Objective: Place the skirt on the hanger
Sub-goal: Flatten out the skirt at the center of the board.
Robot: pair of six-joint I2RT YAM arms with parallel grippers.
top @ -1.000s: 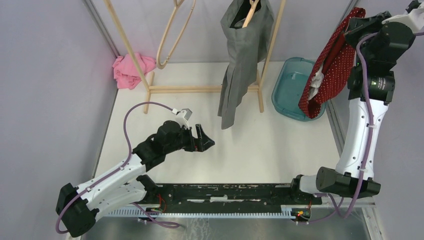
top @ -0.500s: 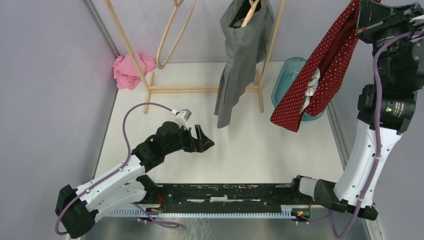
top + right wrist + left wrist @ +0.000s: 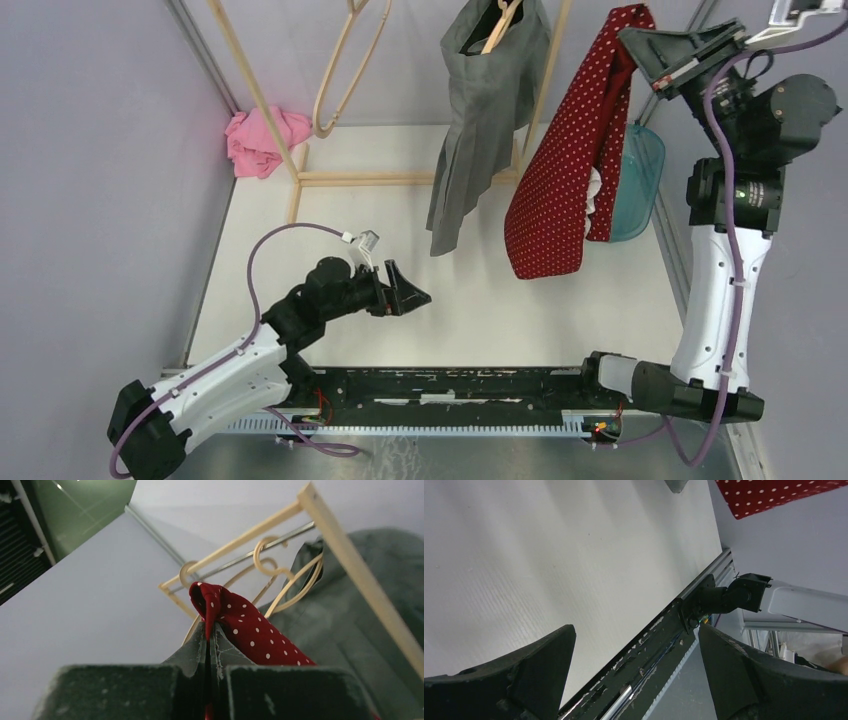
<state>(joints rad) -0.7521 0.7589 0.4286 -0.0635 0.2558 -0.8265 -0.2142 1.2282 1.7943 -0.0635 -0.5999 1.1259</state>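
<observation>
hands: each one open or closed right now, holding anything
Left hand: open, holding nothing.
Right hand: closed on the red polka-dot skirt.

The skirt is red with white dots, the garment grey, the cloth pink, the basin teal

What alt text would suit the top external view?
The right gripper holds a red polka-dot skirt beside a grey garment hanging on the wooden rack. The left gripper hovers open above the table; an empty hanger, pink cloth and teal tub are beyond.
</observation>
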